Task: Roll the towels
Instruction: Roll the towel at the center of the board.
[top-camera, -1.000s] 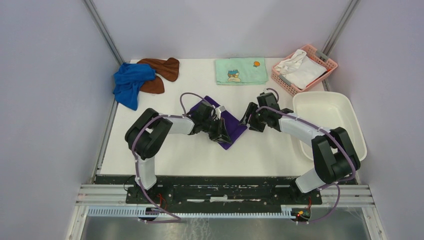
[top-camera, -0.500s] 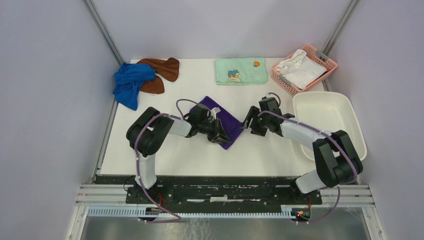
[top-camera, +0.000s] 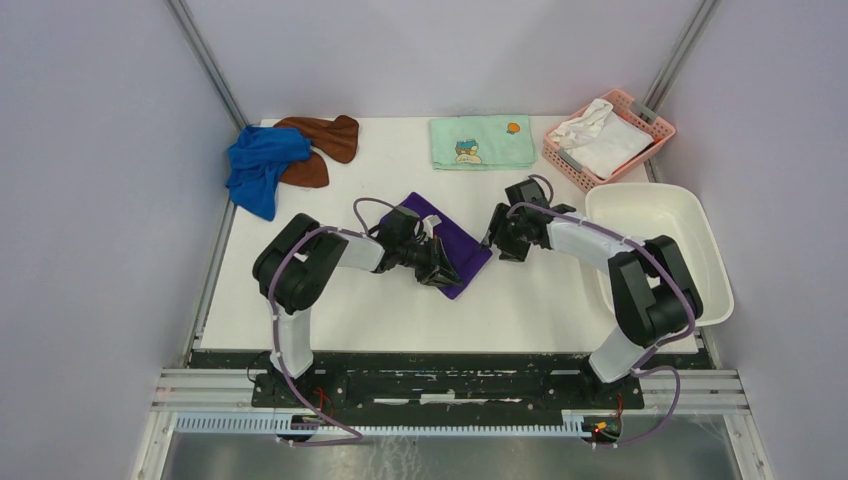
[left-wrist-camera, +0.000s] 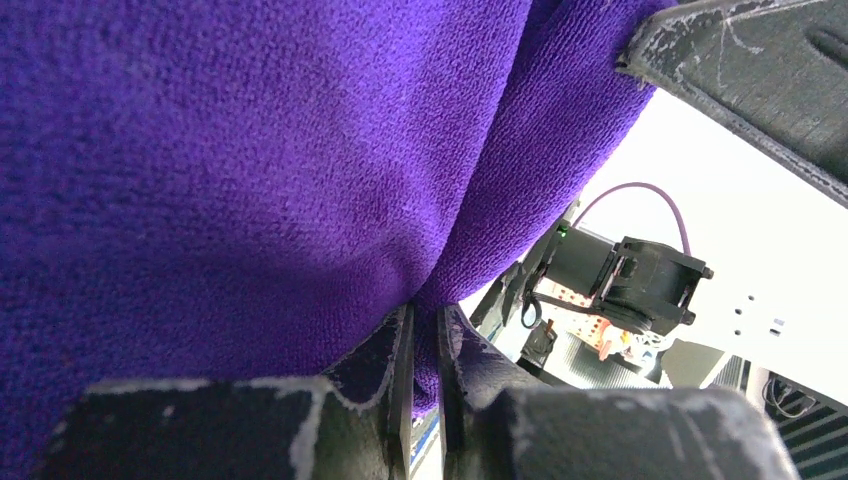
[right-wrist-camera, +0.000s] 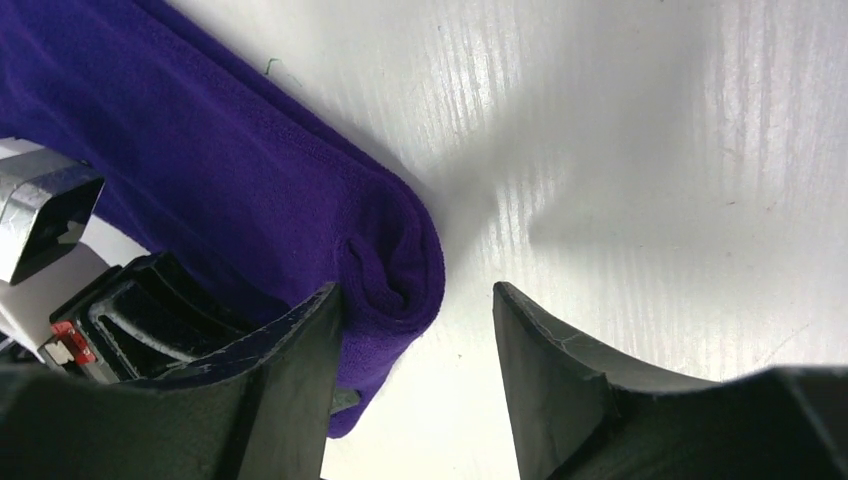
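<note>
At the middle of the tabletop (top-camera: 400, 310), the left end effector (top-camera: 437, 266) pinches a fold of the purple towel (top-camera: 463, 250), likely anchoring it; the right end effector (top-camera: 496, 241), spread wide, straddles its folded corner.

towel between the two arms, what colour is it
Dark purple; the towel shows best in the left wrist view.

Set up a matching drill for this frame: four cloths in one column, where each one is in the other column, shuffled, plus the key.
1 purple towel
2 blue towel
3 cartoon-print towel
4 white cloth

A in the pink basket
B spread flat, far edge, middle
C pinched by the left tool
D bunched at the far-left corner

Pairs: 1-C, 2-D, 3-B, 4-A
</note>
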